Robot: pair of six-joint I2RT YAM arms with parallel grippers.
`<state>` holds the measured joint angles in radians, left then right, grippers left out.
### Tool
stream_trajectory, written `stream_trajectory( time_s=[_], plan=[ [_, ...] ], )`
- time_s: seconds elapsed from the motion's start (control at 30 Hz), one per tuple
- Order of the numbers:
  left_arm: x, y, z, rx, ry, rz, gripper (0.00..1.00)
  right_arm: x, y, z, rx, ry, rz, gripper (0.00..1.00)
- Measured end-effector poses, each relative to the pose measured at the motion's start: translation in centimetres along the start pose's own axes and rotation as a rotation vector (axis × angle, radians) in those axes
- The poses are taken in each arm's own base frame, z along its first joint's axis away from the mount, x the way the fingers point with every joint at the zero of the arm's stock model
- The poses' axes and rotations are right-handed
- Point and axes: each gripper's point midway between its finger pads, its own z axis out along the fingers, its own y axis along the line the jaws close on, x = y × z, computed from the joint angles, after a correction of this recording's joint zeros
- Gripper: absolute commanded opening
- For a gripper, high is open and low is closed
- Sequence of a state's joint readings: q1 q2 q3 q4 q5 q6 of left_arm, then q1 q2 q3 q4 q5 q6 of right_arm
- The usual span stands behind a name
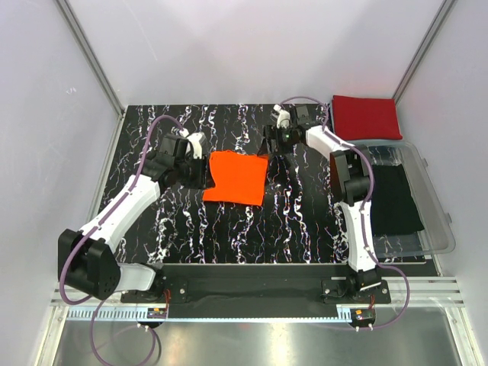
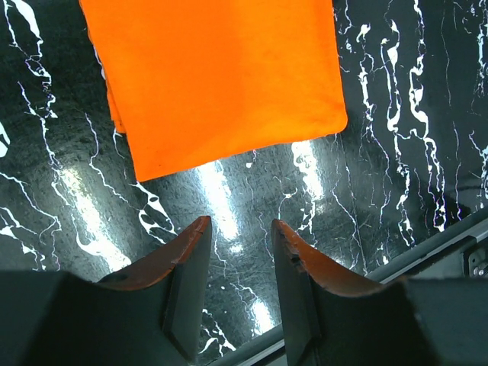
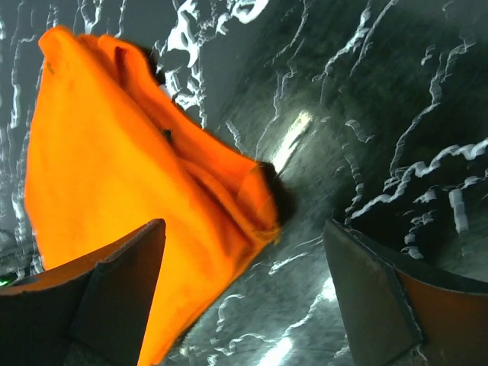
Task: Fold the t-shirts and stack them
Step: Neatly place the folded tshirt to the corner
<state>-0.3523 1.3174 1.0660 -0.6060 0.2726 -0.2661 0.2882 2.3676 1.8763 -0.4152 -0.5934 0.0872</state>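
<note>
**Soft shirts, both grippers open**

From above: the orange t-shirt [image 1: 236,177] lies folded in a flat square in the middle of the black table [image 1: 305,221]. The red t-shirt [image 1: 367,116] lies folded at the far right corner, well apart from the orange one. A clear bin [image 1: 438,221] with a black cloth [image 1: 395,200] in it sits on the right. The left gripper [image 1: 200,169] is just beside the orange shirt's left edge. The right gripper [image 1: 272,143] is near its far right corner.

Left wrist view: the left gripper [image 2: 240,229] has its two fingers a little apart with nothing in between. It holds nothing. The orange t-shirt [image 2: 221,76] lies flat a short way ahead, and its near edge looks smooth.

Right wrist view: the right gripper [image 3: 244,229] is wide open and holds nothing. The orange t-shirt [image 3: 114,168] is bumpy here, with a puffed-up fold at the corner.

The shirts are likely light, soft and floppy. They will not break, but they droop and can come unfolded. A good place to pinch is an edge or corner, through all the layers. With both grippers holding two sides, the fold should stay neat.
</note>
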Motion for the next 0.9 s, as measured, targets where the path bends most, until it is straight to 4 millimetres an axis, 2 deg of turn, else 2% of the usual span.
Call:
stream_trajectory(
  time_s=[0.1,0.3,0.53,0.77,0.9],
  plan=[
    [0.0,-0.1,0.0,0.007,-0.001,0.002,0.42,-0.5,-0.4,0.0,-0.013,0.004,-0.042,0.92],
    [0.0,-0.2,0.0,0.01,-0.001,0.005,0.42,-0.1,-0.3,-0.2,-0.117,0.061,-0.131,0.92],
    [-0.2,-0.3,0.0,0.015,-0.006,0.006,0.42,0.4,0.3,0.0,-0.224,0.134,-0.207,0.9],
    [-0.3,-0.3,0.0,0.019,-0.012,0.008,0.42,1.4,0.9,-0.2,-0.256,0.178,-0.225,0.88],
    [-0.3,-0.3,0.0,0.02,-0.013,0.009,0.42,2.0,1.6,0.1,-0.262,0.198,-0.24,0.84]
  ],
)
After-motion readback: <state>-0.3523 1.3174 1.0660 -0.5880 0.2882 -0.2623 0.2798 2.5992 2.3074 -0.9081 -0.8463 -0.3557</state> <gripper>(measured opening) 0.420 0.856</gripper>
